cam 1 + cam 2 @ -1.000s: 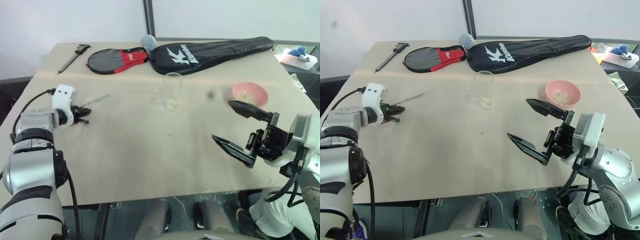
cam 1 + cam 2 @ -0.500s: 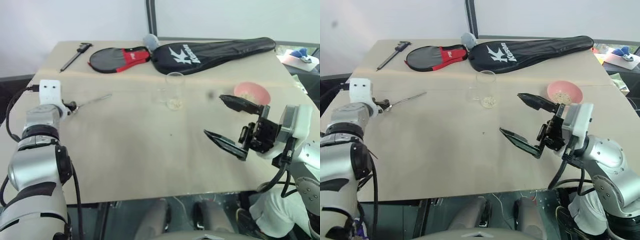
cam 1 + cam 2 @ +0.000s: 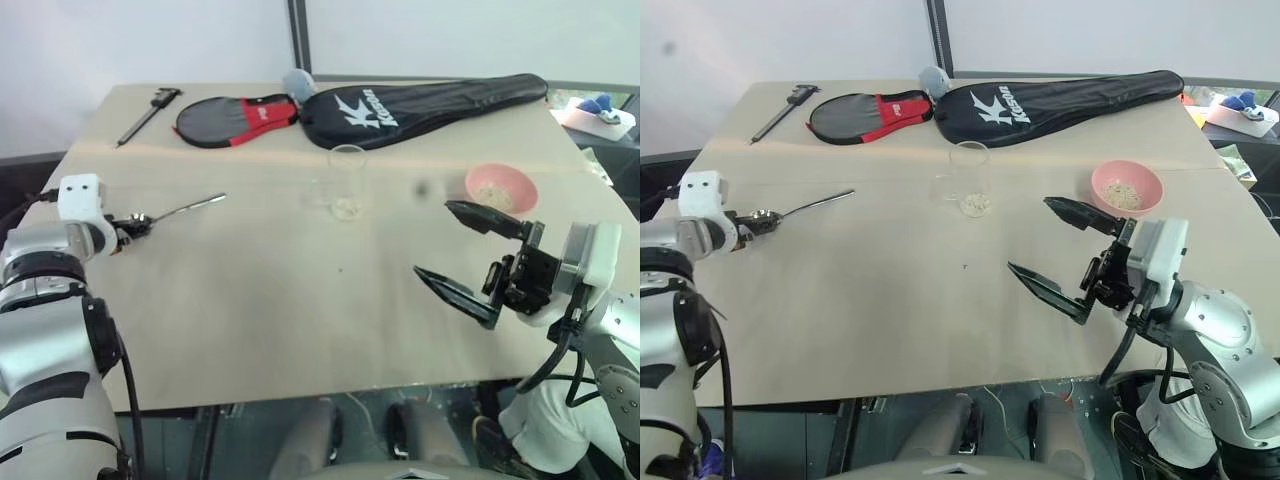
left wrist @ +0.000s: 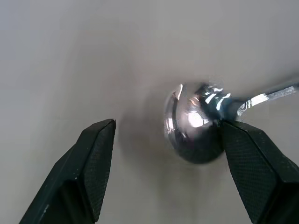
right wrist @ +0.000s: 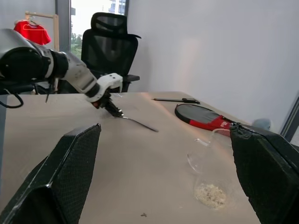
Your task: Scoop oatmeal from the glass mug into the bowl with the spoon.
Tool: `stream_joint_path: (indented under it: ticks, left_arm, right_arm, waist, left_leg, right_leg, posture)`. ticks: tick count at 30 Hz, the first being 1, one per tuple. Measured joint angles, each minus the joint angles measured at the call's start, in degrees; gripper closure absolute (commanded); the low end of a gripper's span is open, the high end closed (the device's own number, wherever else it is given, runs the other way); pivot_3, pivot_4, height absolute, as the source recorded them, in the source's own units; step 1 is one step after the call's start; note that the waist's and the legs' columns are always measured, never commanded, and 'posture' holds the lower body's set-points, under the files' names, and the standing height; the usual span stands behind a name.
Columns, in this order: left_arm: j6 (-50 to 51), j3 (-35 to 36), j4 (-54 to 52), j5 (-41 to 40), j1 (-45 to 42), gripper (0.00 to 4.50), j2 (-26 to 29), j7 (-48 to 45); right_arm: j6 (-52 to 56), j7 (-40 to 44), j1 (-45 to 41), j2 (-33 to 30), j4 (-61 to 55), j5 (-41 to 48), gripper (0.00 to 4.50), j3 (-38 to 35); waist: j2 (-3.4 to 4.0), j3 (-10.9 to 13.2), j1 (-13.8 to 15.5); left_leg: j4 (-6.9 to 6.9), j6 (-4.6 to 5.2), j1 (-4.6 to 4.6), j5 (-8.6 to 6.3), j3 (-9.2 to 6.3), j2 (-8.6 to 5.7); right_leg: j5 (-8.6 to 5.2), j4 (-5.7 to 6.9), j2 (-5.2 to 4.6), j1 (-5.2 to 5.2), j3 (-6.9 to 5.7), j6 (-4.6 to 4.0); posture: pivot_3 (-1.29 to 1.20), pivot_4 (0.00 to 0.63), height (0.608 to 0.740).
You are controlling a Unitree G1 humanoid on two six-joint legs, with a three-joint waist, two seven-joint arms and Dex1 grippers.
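1. Left wrist view shows the left gripper with its two fingers spread apart over the bowl end of the spoon, which lies flat on the table; one finger is right at the spoon bowl's edge, the other well off it.
2. Right gripper, lower right of the right eye frame, hangs above the table with its jaws wide and nothing between them.
3. Near frame centre, the glass mug stands upright with a small heap of oatmeal at its bottom.
4. Right of the mug, the bowl holds a few pale flakes.
5. Spoon handle points toward the mug.
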Motion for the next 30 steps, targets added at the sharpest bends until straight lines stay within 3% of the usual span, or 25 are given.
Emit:
stream_joint_path:
  ticks: [3, 9, 13, 16, 17, 19, 20, 23, 27, 30]
  left_arm:
    - [7.7, 0.2, -11.1, -2.1, 6.9, 0.84, 1.1, -3.5]
    - [34.5, 11.8, -57.6, -13.4, 35.8, 0.84, 1.3, -6.9]
    - [34.9, 14.9, -65.8, -16.7, 41.8, 0.84, 0.5, -8.6]
    - [17.8, 13.9, -61.9, -14.5, 37.5, 0.84, 3.0, -10.2]
    - [14.4, 11.3, -57.0, -12.2, 30.8, 0.84, 3.5, -7.5]
    - [12.4, 10.1, -54.7, -10.7, 27.5, 0.84, 4.2, -5.8]
    - [9.9, 5.9, -45.4, -6.4, 17.5, 0.84, 2.0, 1.1]
    - [6.7, 0.8, -26.6, 0.8, 3.0, 0.84, -3.7, 15.1]
    - [-1.1, 0.3, -4.6, 2.5, -6.8, 0.84, -9.7, 26.3]
    - [-5.2, 2.6, 4.5, 1.6, -9.9, 0.84, -12.4, 33.7]
  right_arm:
    - [-0.1, 0.2, -0.9, 0.0, 0.3, 0.0, 0.0, 0.1]
    - [-0.1, 2.1, -4.7, 0.2, 3.7, 0.0, 0.0, 1.9]
    - [-0.1, 2.4, -5.7, 0.6, 4.4, 0.0, 0.0, 2.3]
    - [-0.1, 2.6, -6.9, 1.0, 5.4, -0.3, 0.0, 3.3]
    - [-0.2, 2.5, -7.3, 1.3, 5.7, -0.5, 0.0, 3.8]
    - [-0.3, 2.6, -7.4, 1.5, 5.5, -0.7, 0.0, 4.1]
    - [-0.4, 2.4, -6.8, 1.5, 5.7, -1.2, 0.0, 3.8]
    - [-0.5, 2.0, -6.0, 1.9, 5.4, -2.0, 0.0, 4.2]
    - [-1.5, 1.1, -3.8, 2.2, 4.6, -2.7, 0.0, 3.6]
    - [-2.1, 0.8, -2.9, 2.5, 4.4, -3.3, 0.0, 3.6]
  waist:
    - [0.08, 0.0, -0.3]
    - [0.17, 0.0, -1.4]
    - [0.16, 0.0, -0.7]
    - [0.09, 0.0, 0.7]
    - [0.07, 0.0, 1.2]
    - [0.09, 0.0, 1.2]
    - [0.12, -0.1, 1.8]
    - [0.03, -0.1, 2.1]
    - [-0.17, 0.0, 1.1]
    - [-0.24, 0.0, -0.1]
  left_leg:
    - [0.0, 0.0, 0.07, 0.0, 0.08, 0.02]
    - [-0.09, 0.01, 0.12, -0.02, 0.2, 0.11]
    - [-0.09, -0.01, 0.13, -0.02, 0.14, 0.15]
    - [-0.08, -0.03, 0.17, -0.02, 0.07, 0.11]
    - [-0.07, -0.03, 0.18, -0.01, -0.02, 0.04]
    - [-0.08, 0.0, 0.18, -0.03, 0.0, 0.01]
    - [-0.03, 0.08, 0.17, -0.06, -0.03, -0.1]
    - [0.1, 0.08, 0.01, -0.05, -0.15, -0.16]
    - [0.12, 0.09, -0.23, -0.05, -0.02, -0.15]
    - [0.1, 0.08, -0.32, -0.04, 0.05, -0.1]
  right_leg:
    - [0.0, 0.07, -0.01, 0.01, 0.11, 0.0]
    - [-0.01, 0.04, -0.01, -0.01, 0.26, -0.02]
    - [-0.01, 0.05, -0.01, 0.02, 0.17, -0.03]
    - [0.0, 0.0, -0.07, 0.07, 0.07, -0.06]
    - [0.01, -0.05, -0.08, 0.15, 0.0, -0.05]
    - [0.01, -0.11, -0.09, 0.17, 0.05, -0.04]
    - [0.01, -0.15, -0.11, 0.18, 0.01, -0.02]
    - [0.05, -0.16, -0.06, 0.16, -0.05, 0.05]
    - [0.06, -0.17, -0.05, -0.08, -0.03, 0.09]
    - [0.06, -0.11, -0.03, -0.22, 0.03, 0.09]
  posture:
    - [0.0, 0.15, 0.74]
    - [0.0, 0.15, 0.74]
    - [0.0, 0.15, 0.74]
    - [0.0, 0.15, 0.74]
    - [0.0, 0.15, 0.74]
    - [0.0, 0.15, 0.74]
    - [0.0, 0.15, 0.74]
    - [0.0, 0.15, 0.74]
    - [0.0, 0.15, 0.74]
    - [0.0, 0.15, 0.74]
